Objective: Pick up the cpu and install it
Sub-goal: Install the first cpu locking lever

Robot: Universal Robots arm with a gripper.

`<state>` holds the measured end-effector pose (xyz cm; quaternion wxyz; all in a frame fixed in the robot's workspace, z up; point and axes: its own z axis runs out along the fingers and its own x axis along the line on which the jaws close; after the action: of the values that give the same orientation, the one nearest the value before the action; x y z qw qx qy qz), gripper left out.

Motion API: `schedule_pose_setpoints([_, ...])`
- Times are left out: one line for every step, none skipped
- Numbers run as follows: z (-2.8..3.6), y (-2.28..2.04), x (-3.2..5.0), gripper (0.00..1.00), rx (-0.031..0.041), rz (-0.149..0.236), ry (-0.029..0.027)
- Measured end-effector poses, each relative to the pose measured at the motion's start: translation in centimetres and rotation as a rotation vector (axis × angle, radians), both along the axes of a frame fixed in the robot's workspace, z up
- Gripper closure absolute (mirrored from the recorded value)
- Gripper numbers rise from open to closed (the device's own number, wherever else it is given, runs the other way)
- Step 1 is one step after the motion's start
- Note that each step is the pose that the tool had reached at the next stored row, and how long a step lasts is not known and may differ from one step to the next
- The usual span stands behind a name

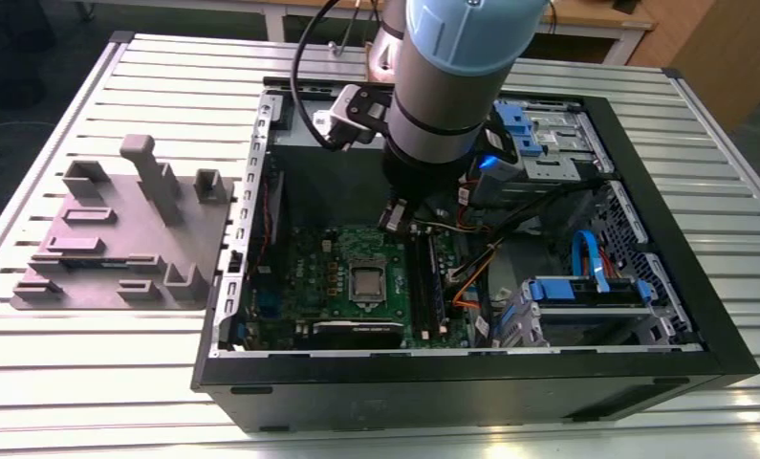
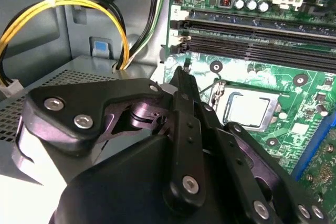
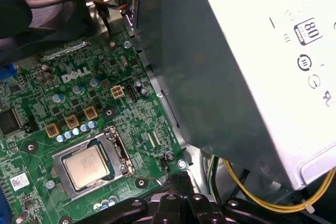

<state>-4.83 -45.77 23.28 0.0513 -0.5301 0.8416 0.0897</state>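
Note:
The cpu [image 1: 368,280] lies flat in its socket on the green motherboard [image 1: 306,277] inside the open computer case. Its silver top shows in both wrist views [image 2: 247,109] [image 3: 86,165], framed by the metal socket bracket. My gripper [image 1: 397,222] hangs above the board, a little beyond the socket toward the case's back wall. Its black fingers [image 2: 184,85] meet at a narrow tip with nothing between them. That tip [image 3: 181,178] is off to the side of the cpu and not touching it.
A grey fixture plate [image 1: 112,239] with upright blocks sits on the slatted table at the exterior view's left. The case holds a power supply [image 3: 252,51], yellow cables [image 2: 63,3], memory slots [image 2: 252,32] and blue drive bays [image 1: 584,287].

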Motion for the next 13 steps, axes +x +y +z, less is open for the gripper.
schedule_pose_setpoints([0.00,0.00,-0.01,0.90,-0.0061,0.000,0.0006])
schedule_pose_setpoints([0.01,-0.01,-0.01,0.90,-0.0099,0.000,0.0007])
schedule_pose_setpoints([0.03,-0.01,-0.01,0.90,-0.0110,0.000,0.0008])
schedule_pose_setpoints([0.08,-0.02,-0.01,0.90,-0.0116,0.000,0.0009])
schedule_pose_setpoints([0.11,-0.02,-0.01,0.90,-0.0115,0.000,0.0009])
schedule_pose_setpoints([0.15,-0.03,-0.02,0.90,-0.0113,0.000,0.0008])
schedule_pose_setpoints([0.20,-0.05,-0.02,0.90,-0.0113,0.000,0.0008])
schedule_pose_setpoints([0.25,-0.08,-0.01,0.90,-0.0113,0.000,0.0008])
schedule_pose_setpoints([0.27,-0.12,-0.02,0.90,-0.0114,0.000,0.0008])
schedule_pose_setpoints([0.27,-0.16,-0.04,0.90,-0.0114,0.000,0.0008])
schedule_pose_setpoints([0.27,-0.23,-0.07,0.90,-0.0114,0.000,0.0008])
schedule_pose_setpoints([0.27,-0.31,-0.10,0.90,-0.0114,0.000,0.0008])
schedule_pose_setpoints([0.27,-0.39,-0.12,0.90,-0.0113,0.000,0.0008])
